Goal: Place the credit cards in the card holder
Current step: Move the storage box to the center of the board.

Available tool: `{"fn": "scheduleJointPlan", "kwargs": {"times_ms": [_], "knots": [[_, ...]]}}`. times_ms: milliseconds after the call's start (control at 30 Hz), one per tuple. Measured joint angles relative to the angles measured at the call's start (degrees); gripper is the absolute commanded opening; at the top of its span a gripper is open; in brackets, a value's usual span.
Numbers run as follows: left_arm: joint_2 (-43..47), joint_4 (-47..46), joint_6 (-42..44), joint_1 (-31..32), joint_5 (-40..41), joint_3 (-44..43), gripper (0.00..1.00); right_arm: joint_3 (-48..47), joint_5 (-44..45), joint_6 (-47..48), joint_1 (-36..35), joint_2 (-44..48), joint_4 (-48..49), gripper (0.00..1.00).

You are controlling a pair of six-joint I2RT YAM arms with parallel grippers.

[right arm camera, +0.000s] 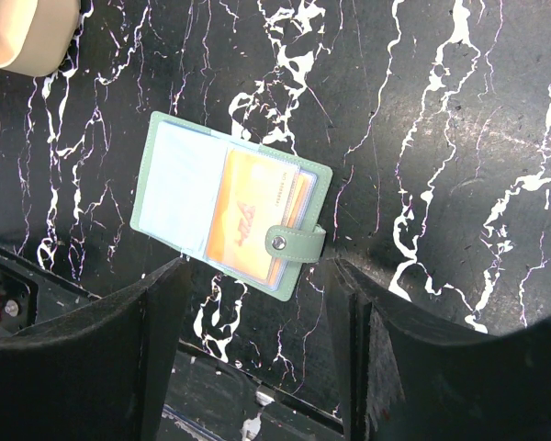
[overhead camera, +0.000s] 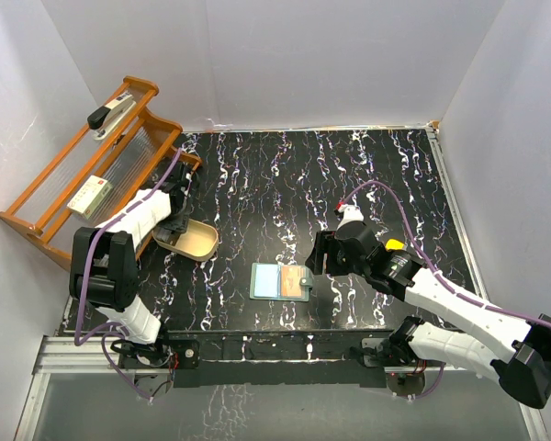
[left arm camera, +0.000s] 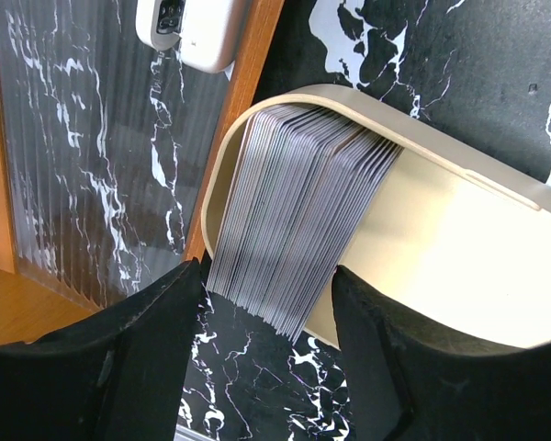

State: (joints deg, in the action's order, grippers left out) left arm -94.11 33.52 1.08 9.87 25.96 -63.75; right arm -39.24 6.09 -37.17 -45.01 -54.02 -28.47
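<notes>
Straddling the cards (left arm camera: 294,202) stacked on edge in the dish (left arm camera: 459,248), the left tool (left arm camera: 266,285) stands apart, apparently to pinch one. The right tool (right arm camera: 262,276), also apart, hovers over the open holder (right arm camera: 230,204) near the near edge of the counter (right arm camera: 441,138).

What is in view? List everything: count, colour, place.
card holder: one, pale green, open at table centre, orange card inside
credit cards: one stack, pale-edged, upright in the dish
dish: one, tan, left
rack: one, orange wood, far left
stapler: one, white and black, on the rack
box: one, white, on the rack
table: one, black, white-veined
left end effector: one, black, open at the stack
right end effector: one, black, open above the card holder
</notes>
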Motion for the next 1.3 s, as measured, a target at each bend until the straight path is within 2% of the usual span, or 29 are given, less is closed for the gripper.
{"fn": "scheduleJointPlan", "kwargs": {"times_ms": [233, 433, 633, 833, 1100, 1300], "knots": [[0.02, -0.02, -0.50, -0.07, -0.85, -0.90, 0.56, 0.00, -0.31, -1.14, 0.00, -0.02, 0.35, 0.56], [2.01, -0.07, -2.21, -0.83, -3.06, -0.92, 0.57, 0.00, -2.75, -7.61, 0.00, -3.41, 5.77, 0.53], [8.31, -0.02, -5.29, -1.05, -6.56, -0.92, 0.58, -4.66, -4.07, -13.49, -0.39, -16.17, 10.82, 0.51], [13.22, -0.13, -8.85, -1.07, -7.19, -0.31, 0.59, -16.96, -2.49, -17.14, -3.50, -30.73, 16.31, 0.51], [13.64, 0.39, -9.20, -1.07, -5.07, 0.98, 0.59, -33.59, -0.48, -18.97, -8.72, -49.16, 21.18, 0.50], [14.19, -0.46, -6.64, -1.07, -1.77, 0.61, 0.59, -43.30, -0.85, -19.71, -10.58, -61.57, 20.24, 0.46]]}}
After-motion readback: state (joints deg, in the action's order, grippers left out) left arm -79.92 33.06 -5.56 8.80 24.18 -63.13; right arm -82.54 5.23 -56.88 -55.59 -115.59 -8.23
